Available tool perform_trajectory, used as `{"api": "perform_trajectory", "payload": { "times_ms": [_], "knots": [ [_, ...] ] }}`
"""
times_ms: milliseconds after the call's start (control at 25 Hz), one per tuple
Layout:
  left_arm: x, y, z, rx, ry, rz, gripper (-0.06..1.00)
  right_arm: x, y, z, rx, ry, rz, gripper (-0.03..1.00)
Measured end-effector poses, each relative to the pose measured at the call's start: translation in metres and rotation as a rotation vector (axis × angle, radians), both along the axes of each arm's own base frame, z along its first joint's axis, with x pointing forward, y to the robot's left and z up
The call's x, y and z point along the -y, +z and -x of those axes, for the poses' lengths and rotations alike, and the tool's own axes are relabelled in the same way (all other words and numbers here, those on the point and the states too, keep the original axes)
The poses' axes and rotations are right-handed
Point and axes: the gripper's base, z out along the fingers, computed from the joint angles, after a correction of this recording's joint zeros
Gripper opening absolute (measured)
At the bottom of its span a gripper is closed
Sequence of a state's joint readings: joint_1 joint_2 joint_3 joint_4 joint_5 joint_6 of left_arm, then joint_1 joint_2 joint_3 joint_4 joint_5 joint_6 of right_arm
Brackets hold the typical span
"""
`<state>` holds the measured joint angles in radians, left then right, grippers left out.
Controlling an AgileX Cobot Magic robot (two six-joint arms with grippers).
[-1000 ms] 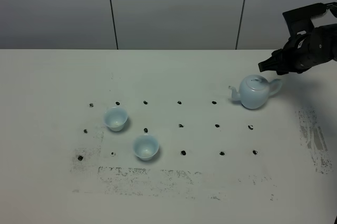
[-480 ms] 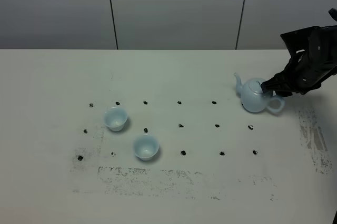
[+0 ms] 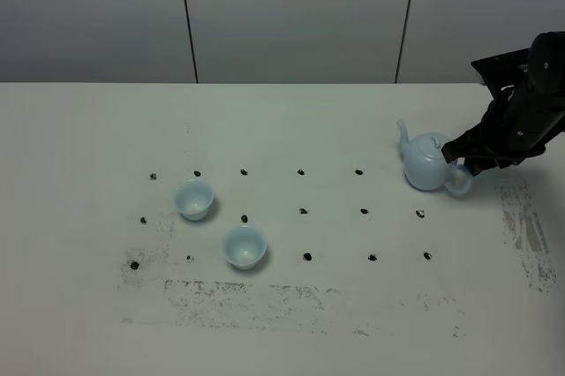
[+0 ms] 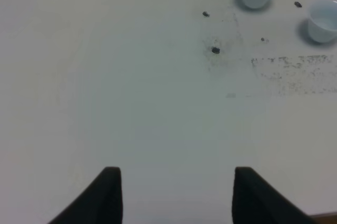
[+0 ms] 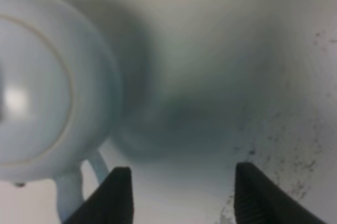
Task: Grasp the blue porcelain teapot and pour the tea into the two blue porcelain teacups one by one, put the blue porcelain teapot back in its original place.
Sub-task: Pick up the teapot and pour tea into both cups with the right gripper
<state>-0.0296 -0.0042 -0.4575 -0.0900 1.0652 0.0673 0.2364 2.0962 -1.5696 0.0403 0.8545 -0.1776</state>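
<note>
Exterior high: blue porcelain teapot (image 3: 426,162) stands on table (image 3: 88,305), far right; right gripper (image 3: 465,154) by its loop handle. One teacup (image 3: 194,199) and other teacup (image 3: 244,246) close together, left.
Left wrist: left gripper (image 4: 176,195) spread, empty.
Right wrist: jaws spread, empty; handle (image 5: 66,197) just outside gap.
Judgement: glazed, slippery, fragile, probably heavy; grip handle.

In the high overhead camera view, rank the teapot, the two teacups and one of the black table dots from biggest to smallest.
1. The blue porcelain teapot, clearly the largest.
2. The far teacup and the near teacup look alike, so they tie.
3. The black dot, by far the smallest.
</note>
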Motion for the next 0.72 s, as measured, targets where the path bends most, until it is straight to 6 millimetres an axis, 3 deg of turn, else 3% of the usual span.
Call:
{"api": "perform_trajectory", "payload": {
  "times_ms": [240,440,560,720],
  "knots": [
    [0.0,0.0,0.0,0.0,0.0,0.0,0.49,-0.002,0.001,0.005,-0.044,0.042,-0.019,0.42],
    [0.0,0.0,0.0,0.0,0.001,0.001,0.49,0.004,0.024,0.01,-0.007,0.006,0.059,0.42],
    [0.0,0.0,0.0,0.0,0.001,0.001,0.49,-0.009,0.05,0.022,0.055,0.037,0.041,0.42],
    [0.0,0.0,0.0,0.0,0.001,0.001,0.49,-0.029,0.061,0.049,0.117,0.07,-0.056,0.42]
  ]
}}
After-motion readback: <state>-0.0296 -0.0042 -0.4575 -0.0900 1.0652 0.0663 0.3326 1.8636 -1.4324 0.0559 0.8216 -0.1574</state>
